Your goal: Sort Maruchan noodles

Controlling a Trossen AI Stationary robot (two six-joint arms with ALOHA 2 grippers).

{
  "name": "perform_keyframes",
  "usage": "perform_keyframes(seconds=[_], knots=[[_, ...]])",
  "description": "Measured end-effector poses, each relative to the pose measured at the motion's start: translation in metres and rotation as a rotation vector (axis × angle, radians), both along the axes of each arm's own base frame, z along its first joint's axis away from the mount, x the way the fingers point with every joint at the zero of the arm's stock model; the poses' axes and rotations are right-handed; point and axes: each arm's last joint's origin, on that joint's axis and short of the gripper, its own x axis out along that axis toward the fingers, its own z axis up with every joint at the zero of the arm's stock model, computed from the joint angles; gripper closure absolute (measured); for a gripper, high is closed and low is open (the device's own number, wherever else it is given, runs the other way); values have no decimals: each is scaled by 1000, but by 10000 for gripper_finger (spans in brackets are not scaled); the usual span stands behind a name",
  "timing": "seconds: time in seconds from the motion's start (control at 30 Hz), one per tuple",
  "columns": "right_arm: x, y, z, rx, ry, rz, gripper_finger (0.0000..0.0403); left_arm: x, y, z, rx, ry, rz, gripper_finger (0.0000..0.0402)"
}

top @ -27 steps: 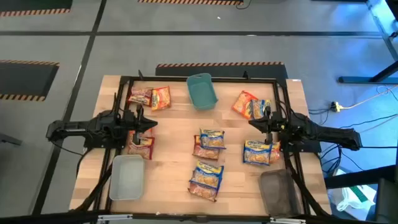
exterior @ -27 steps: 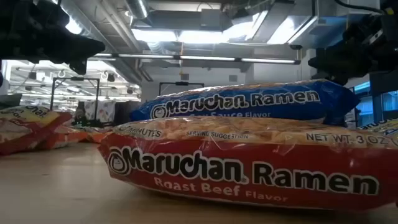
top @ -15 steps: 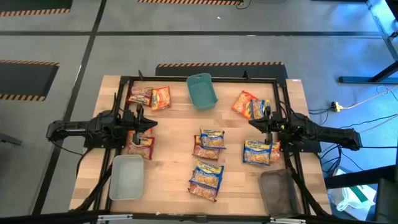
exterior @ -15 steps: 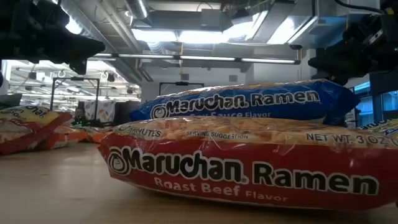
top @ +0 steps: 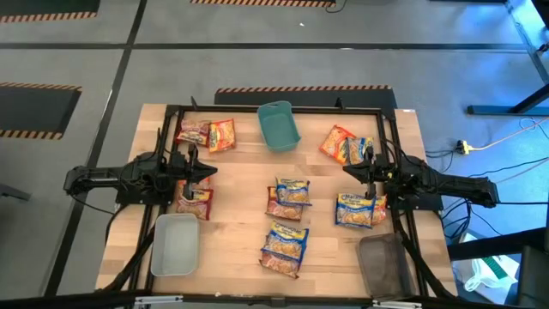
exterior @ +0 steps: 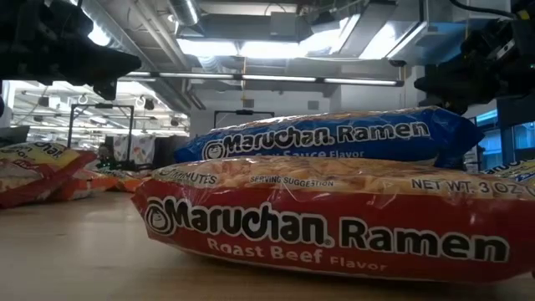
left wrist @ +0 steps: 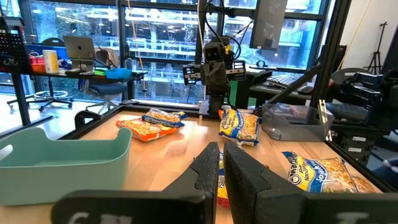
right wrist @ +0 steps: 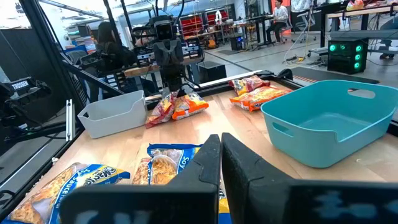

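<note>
Several Maruchan packets lie flat on the wooden table. A red one (top: 195,131) and an orange one (top: 221,135) sit far left. A red-pink one (top: 195,200) lies below my left gripper. At centre a blue one (top: 292,190) overlaps a red one (top: 276,207), with a blue-yellow one (top: 286,245) nearer. On the right are a blue one (top: 355,210), an orange one (top: 336,142) and a blue one (top: 358,150). My left gripper (top: 208,171) (left wrist: 221,165) hovers shut over the table's left side. My right gripper (top: 347,169) (right wrist: 221,155) hovers shut over the right side.
A teal tray (top: 278,125) stands at the far middle, a light grey tray (top: 175,244) at the near left and a dark grey tray (top: 383,264) at the near right. A black frame (top: 274,109) runs around the table. Bare wood shows between the centre packets and the left arm.
</note>
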Motion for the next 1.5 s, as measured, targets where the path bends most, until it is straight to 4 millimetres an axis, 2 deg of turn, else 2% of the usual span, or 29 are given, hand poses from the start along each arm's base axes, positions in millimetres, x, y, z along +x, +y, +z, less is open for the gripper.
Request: perform_keyframes(seconds=[1.03, 1.2, 1.37, 1.5], knots=[[0, 0, 0, 0, 0, 0, 398, 0, 0, 0, 0, 1, 0, 383], [0, 0, 0, -92, 8, -4, 398, 0, 1, 0, -2, -1, 23, 383], [0, 0, 0, -100, 8, -1, 398, -1, 4, 5, -13, -57, 133, 383], [0, 0, 0, -21, -1, 0, 398, -3, 3, 16, -57, -175, 119, 383]])
